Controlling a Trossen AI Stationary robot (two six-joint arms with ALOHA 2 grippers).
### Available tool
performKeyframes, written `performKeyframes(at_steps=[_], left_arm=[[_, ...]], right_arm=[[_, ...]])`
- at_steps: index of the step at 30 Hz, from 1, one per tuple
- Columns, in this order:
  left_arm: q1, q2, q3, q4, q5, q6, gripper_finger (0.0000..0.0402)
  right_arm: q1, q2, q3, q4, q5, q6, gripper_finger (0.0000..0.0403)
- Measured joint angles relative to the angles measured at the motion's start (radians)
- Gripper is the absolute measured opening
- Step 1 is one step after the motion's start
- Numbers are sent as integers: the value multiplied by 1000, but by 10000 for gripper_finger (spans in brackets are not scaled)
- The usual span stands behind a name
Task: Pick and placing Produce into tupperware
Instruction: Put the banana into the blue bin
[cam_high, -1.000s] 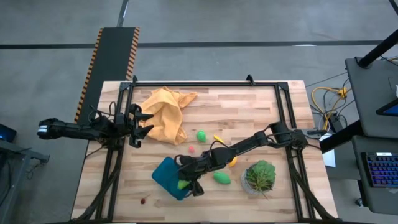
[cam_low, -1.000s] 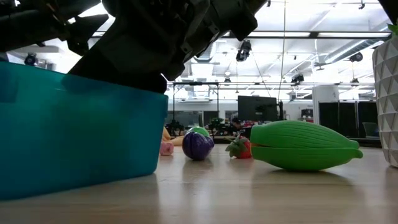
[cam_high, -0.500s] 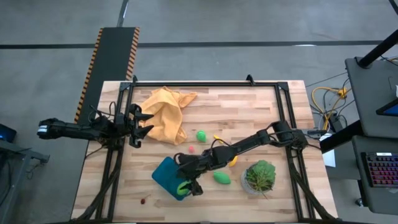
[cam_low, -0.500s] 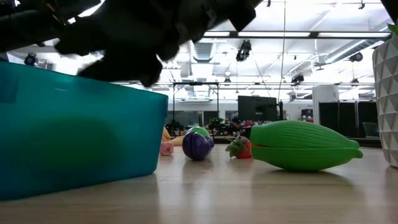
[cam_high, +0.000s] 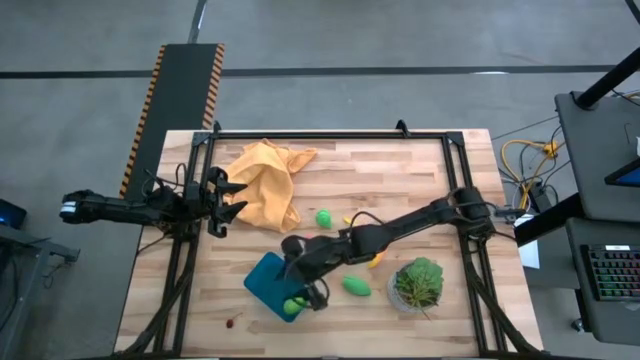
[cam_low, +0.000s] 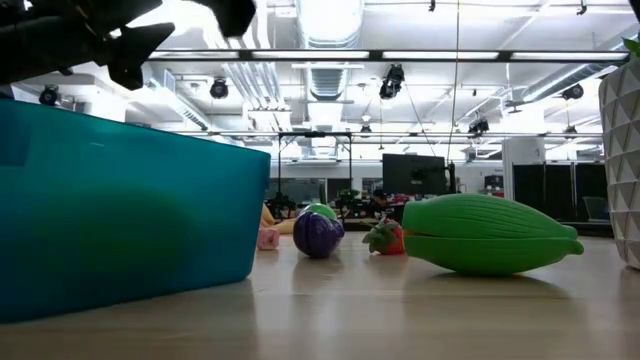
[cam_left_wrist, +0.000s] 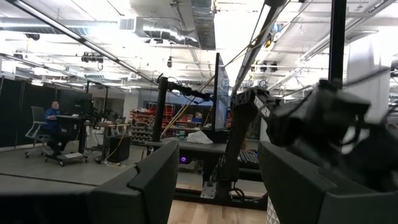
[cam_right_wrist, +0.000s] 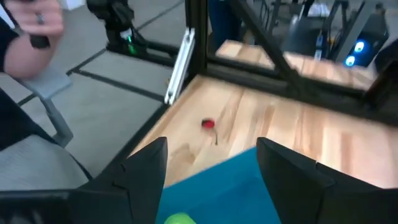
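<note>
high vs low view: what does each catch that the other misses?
Only the high view shows the green piece lying inside the tupperware and the right gripper above it. Only the low view shows a purple piece and a strawberry. Both show the tupperware and the big green oval.

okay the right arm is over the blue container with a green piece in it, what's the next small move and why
Probably swing the right tool over to the large green oval lying on the table just beside the tupperware. Its fingers are open with nothing between them, a green piece already sits in the tupperware, and that oval is produce still outside it.
</note>
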Motion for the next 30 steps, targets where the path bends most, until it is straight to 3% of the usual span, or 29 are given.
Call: performKeyframes(at_steps=[15,30], left_arm=[[0,-1,0,-1,0,0,206],[0,1,0,0,0,0,206]], right_arm=[[3,-268,0,-385,0,14,235],[3,-306,0,-570,3,56,233]])
